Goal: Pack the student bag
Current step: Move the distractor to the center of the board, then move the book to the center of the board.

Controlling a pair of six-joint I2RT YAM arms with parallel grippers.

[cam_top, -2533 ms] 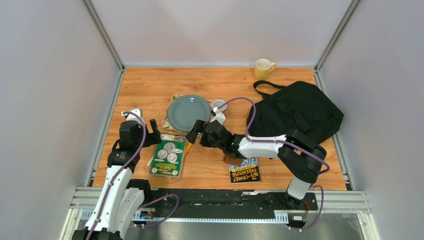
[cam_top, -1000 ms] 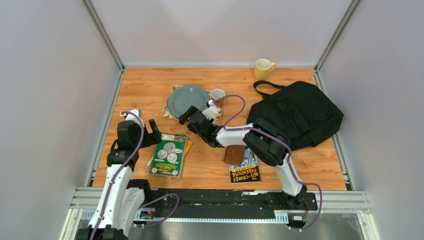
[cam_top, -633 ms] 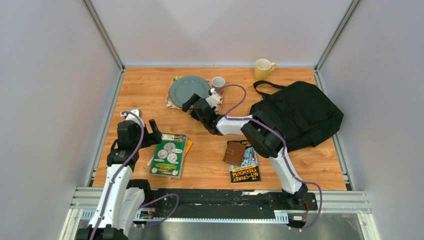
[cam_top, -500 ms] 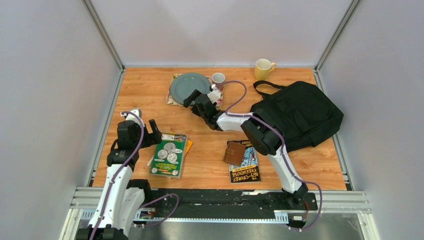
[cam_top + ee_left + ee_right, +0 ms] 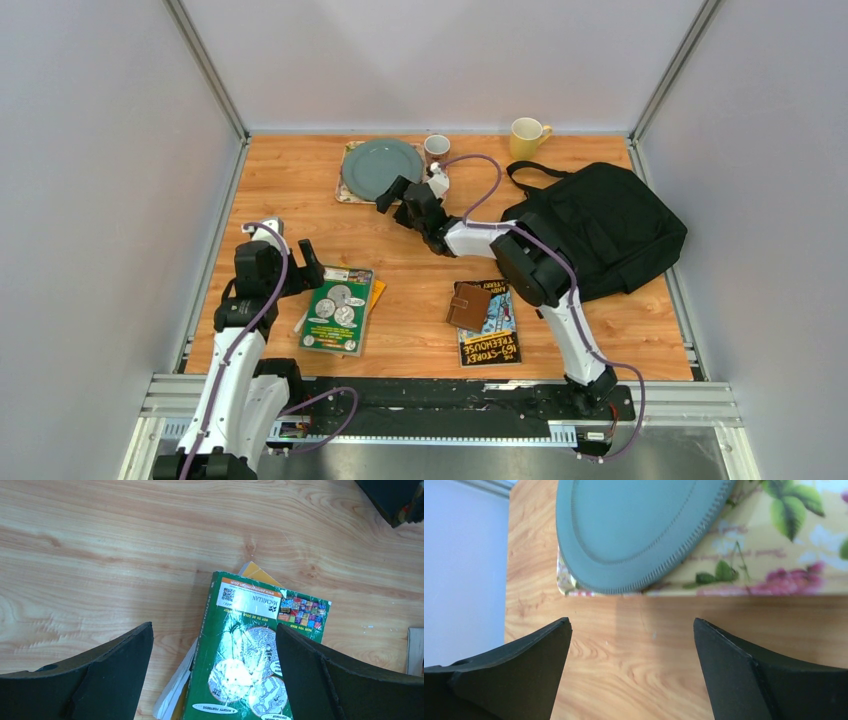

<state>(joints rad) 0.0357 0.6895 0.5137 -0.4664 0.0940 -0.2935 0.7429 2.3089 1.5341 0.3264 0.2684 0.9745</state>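
Now the right gripper (image 5: pixel 632 621), gaping empty like the left gripper (image 5: pixel 214 626), has pushed the plate (image 5: pixel 634 525) back.

Bright even light, soft shadows, white glare on the glossy green book (image 5: pixel 245 680)

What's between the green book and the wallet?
Bare table, by the top view, from the wallet to an orange book's edge peeking from under the green book.

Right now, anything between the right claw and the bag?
Nothing visible. The right claw sits open by the plate. Bare table runs from it to the bag, crossed only by its own arm. The cup stands farther back, off that line.
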